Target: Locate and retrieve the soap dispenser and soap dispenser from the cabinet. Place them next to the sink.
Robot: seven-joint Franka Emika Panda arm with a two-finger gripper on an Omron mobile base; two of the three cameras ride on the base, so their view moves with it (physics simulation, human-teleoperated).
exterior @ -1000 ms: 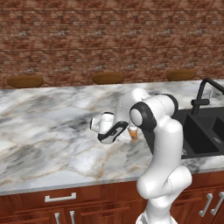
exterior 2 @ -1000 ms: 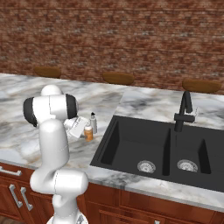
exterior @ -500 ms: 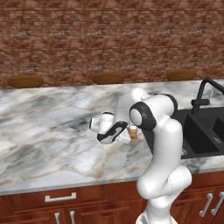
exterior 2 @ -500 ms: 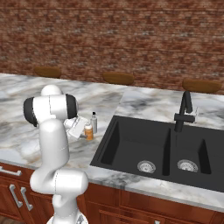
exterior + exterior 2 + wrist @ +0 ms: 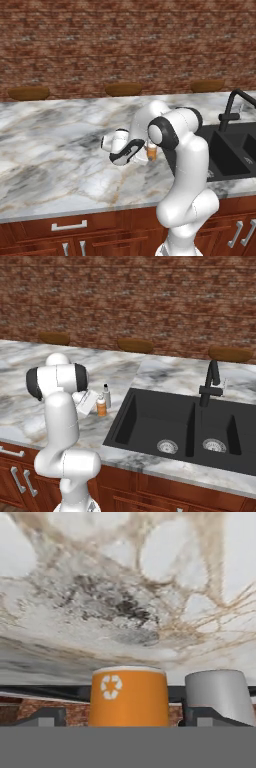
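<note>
Though straddling orange dispenser (image 5: 129,697), claw (image 5: 117,718) open.

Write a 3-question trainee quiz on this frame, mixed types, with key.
1. True or false: the orange bottle stands upright on the counter.
2. Multiple choice: where is the grey bottle relative to the sink? A) in a basin B) on the counter beside its near end C) behind the faucet
3. Fill in: in the hand view, the orange bottle carries a white ______ symbol.

Key: 1 true; 2 B; 3 recycling
</note>
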